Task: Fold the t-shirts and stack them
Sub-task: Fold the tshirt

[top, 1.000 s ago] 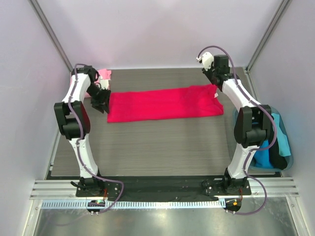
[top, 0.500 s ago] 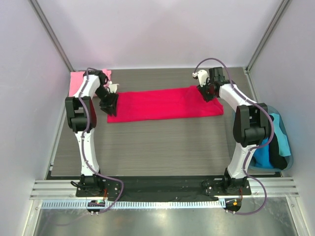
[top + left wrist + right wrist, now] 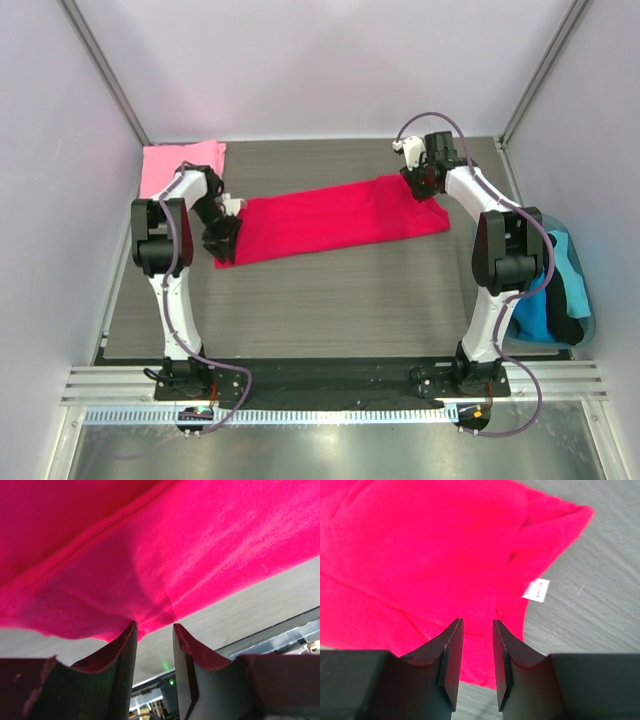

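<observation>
The crimson-red t-shirt [image 3: 330, 215] lies folded into a long strip across the table, slanting from near left to far right. My left gripper [image 3: 222, 243] sits at its left end. In the left wrist view the jaws [image 3: 154, 627] stand apart, tips at the edge of the red cloth [image 3: 175, 545], with bare table showing in the gap. My right gripper [image 3: 420, 185] hovers over the strip's far right corner. Its jaws [image 3: 477, 622] are apart above the red cloth [image 3: 420, 545], left of the white neck label [image 3: 536, 589]. The light pink t-shirt [image 3: 180, 165] lies flat at the back left corner.
A blue bin [image 3: 585, 300] with blue and dark cloth stands off the table's right edge beside the right arm. White walls close in the back and both sides. The arm bases and a metal rail [image 3: 330, 385] line the near edge.
The left gripper has moved toward the near side, and the strip's left end has swung that way with it. The pink t-shirt has come only partly clear of the left arm. The right gripper shifted slightly.
</observation>
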